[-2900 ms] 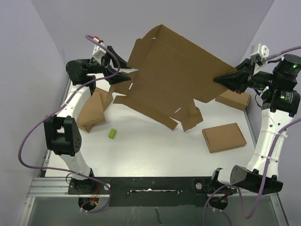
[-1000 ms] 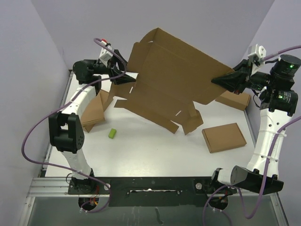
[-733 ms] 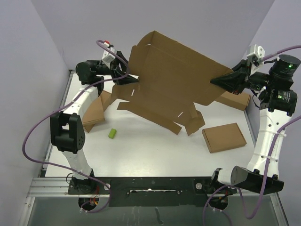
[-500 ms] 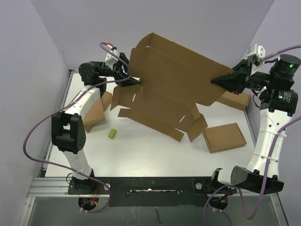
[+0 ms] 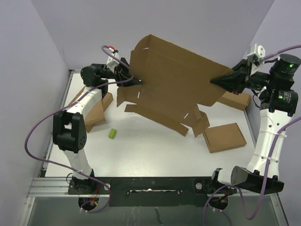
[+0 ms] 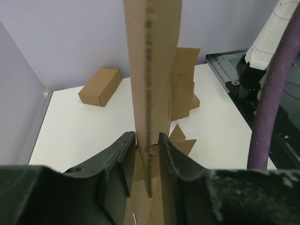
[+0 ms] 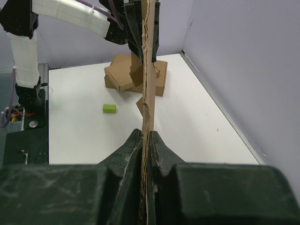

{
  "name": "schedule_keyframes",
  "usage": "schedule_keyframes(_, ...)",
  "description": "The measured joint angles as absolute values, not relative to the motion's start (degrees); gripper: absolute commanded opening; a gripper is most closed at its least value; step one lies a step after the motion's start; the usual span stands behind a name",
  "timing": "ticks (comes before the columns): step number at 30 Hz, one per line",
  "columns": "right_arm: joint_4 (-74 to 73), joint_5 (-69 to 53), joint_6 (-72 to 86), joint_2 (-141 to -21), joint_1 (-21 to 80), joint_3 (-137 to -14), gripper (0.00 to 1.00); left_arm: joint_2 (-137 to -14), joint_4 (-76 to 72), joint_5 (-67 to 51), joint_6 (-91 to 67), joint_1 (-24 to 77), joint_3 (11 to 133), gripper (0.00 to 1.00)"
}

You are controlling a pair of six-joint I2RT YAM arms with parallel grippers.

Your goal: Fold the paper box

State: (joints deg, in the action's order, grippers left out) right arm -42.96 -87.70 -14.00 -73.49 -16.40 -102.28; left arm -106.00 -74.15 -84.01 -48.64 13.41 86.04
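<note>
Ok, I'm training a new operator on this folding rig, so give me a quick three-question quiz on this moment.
1. True or false: the plain brown cardboard mailer box lies flat on the white table.
2. How many arms' jaws clamp it? A none, B one, C both.
3. Fill in: the small green block lies nearer the ___ arm's base.
Key: 1 false; 2 B; 3 left.
</note>
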Motion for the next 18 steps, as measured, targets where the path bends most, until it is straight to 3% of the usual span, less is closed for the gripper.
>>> schedule_keyframes(5,-42.98,-87.68,-14.00,-73.49,-16.38,-102.28,0.00,-106.54,-75.94,-83.88,-49.93,13.58,86.04,0.21)
schedule_keyframes(7,-42.98,-87.68,-14.00,-73.49,-16.38,-102.28,0.00,-106.87,-76.20,-83.74,-50.39,13.85,86.04,0.15)
schedule_keyframes(9,-43.00,-87.68,-14.00,-73.49,-16.34,-102.28,0.00,-107.18,-76.47,-83.42,-50.72,14.20,86.04,0.01)
schedule_keyframes(10,-43.00,-87.68,-14.00,-73.49,-16.34,-102.28,0.00,-107.37,-76.71,-83.15,-50.81,14.46,86.04,0.00)
schedule_keyframes(11,-43.00,-87.70,-13.98,-73.49,-16.34,-102.28,0.00,-107.59,-76.88,-83.05,-50.94,14.59,86.04,0.01)
schedule_keyframes(13,-42.98,-87.68,-14.00,-73.49,-16.36,-102.32,0.00,-107.98,-77.03,-82.65,-51.37,14.70,86.04,0.23)
schedule_keyframes(18,-42.96,-87.70,-13.96,-73.49,-16.25,-102.32,0.00,-108.22,-78.39,-81.21,-52.42,14.74,86.04,0.44)
